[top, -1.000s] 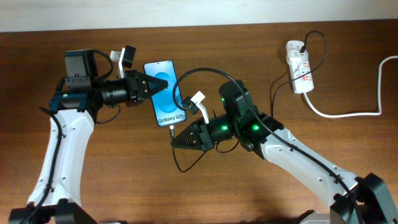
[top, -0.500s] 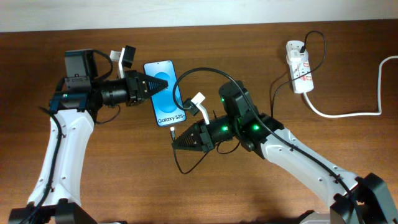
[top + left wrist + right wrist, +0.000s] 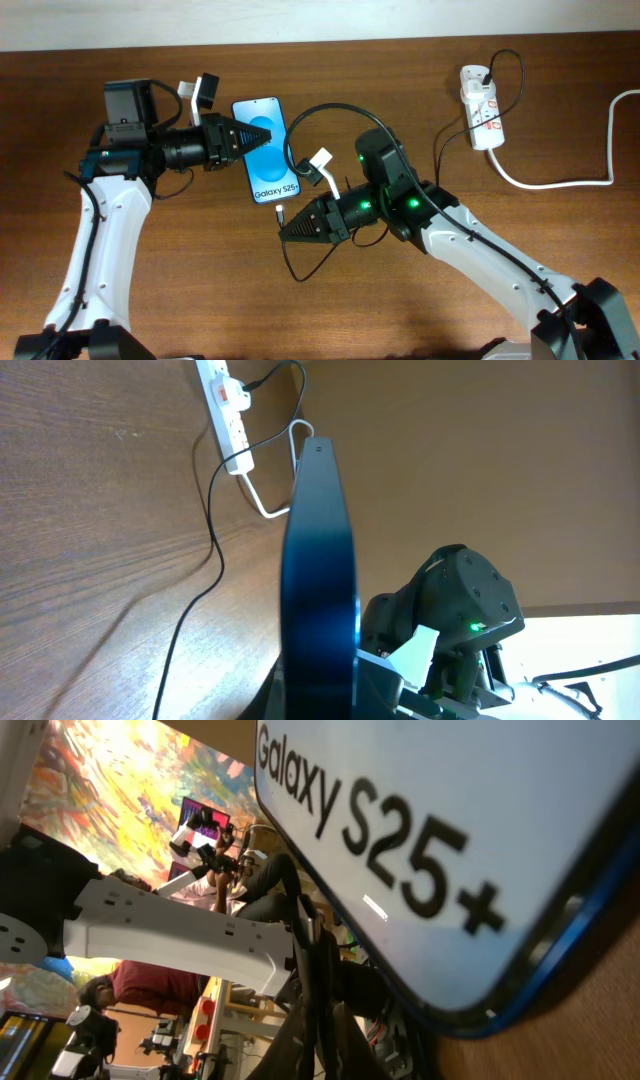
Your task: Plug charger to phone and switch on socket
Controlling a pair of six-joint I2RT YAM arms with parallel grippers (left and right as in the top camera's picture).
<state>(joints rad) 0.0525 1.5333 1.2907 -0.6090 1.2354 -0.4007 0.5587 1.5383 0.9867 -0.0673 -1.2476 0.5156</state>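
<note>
Near the table's (image 3: 200,300) far edge, our left gripper (image 3: 243,141) clamps the phone (image 3: 268,160), rigid and slick, by its left side. Our right gripper (image 3: 284,229) is closed on the charger (image 3: 330,108); we judge this limp cable best held just behind its connector tip.

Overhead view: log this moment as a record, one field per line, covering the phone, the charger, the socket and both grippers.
phone: screen lit, clamped at one long edge
left gripper: shut on the phone
right gripper: shut on the charger, just behind its tip
charger: tip at the phone's bottom edge, cannot tell if seated; plug end in the socket
socket: on the table far to the robot's right, thick white cord leading away; switch position not readable
</note>
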